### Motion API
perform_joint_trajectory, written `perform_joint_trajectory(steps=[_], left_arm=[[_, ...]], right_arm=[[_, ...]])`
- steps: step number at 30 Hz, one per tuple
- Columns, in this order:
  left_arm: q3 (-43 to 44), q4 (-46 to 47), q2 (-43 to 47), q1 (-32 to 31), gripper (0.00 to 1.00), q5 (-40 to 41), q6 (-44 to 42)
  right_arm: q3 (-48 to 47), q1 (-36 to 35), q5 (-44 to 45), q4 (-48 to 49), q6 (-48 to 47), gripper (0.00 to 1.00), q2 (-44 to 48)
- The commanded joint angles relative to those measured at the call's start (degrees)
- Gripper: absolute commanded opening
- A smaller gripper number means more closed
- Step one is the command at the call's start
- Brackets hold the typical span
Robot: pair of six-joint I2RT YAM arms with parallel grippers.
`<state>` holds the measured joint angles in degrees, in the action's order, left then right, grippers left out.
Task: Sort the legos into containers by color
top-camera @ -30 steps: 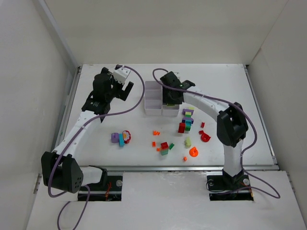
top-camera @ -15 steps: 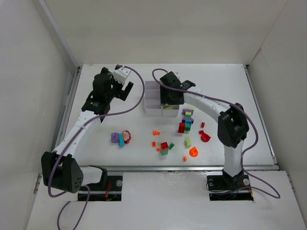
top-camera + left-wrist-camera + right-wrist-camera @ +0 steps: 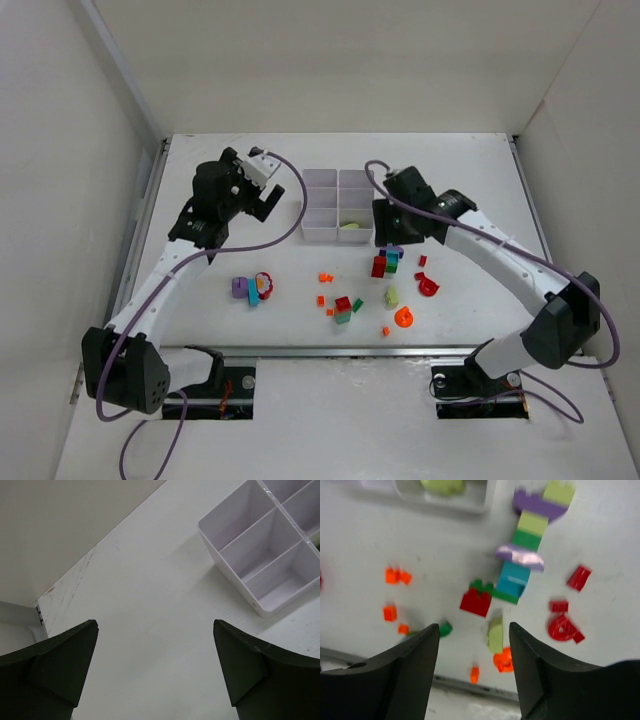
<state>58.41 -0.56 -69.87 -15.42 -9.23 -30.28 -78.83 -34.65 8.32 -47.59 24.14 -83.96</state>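
Top view: a white six-compartment tray (image 3: 321, 237) sits mid-table (image 3: 460, 180), nearer the far edge. A lime piece (image 3: 350, 227) lies in its near right compartment. Loose legos (image 3: 385, 264) are scattered between the tray and the table's near edge. The right gripper (image 3: 392, 243) hangs by the tray's near right corner, over the closest bricks. The left gripper (image 3: 264, 200) is left of the tray, apart from it.

Left wrist view: jaws spread wide and empty, with the tray beyond the right finger.

Right wrist view: jaws parted, holding nothing. A red brick (image 3: 476, 602) and a lime brick (image 3: 495, 636) lie on the table between the fingers.
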Motion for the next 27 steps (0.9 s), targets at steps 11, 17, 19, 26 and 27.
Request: perform_joint_trajectory(steps=[11,17,19,26,27], left_arm=[[-5.0,4.6,5.1,-3.9,1.0,-3.7,-2.4],[-6.0,5.2,6.3,-5.0,1.0,-2.5,-2.4],[-6.6,5.2,6.3,-5.0,1.0,-1.8,-2.9],[-6.6,5.2,6.8,-5.0,1.0,-1.3,-2.9],[-6.6,5.2,6.8,-5.0,1.0,-1.3,-2.9]], right_arm=[[17.3,-3.8,-5.5,-7.9,4.9,0.53,-0.5],[19.2,-4.3,-5.5,-0.3,4.3,0.49,-3.7],[20.6,-4.3,-6.8,1.9,3.0,0.49,-3.8],[23.0,-4.3,-7.3,6.4,3.5,0.46,-5.0],[23.0,-4.3,-6.0,6.4,3.5,0.46,-5.0]])
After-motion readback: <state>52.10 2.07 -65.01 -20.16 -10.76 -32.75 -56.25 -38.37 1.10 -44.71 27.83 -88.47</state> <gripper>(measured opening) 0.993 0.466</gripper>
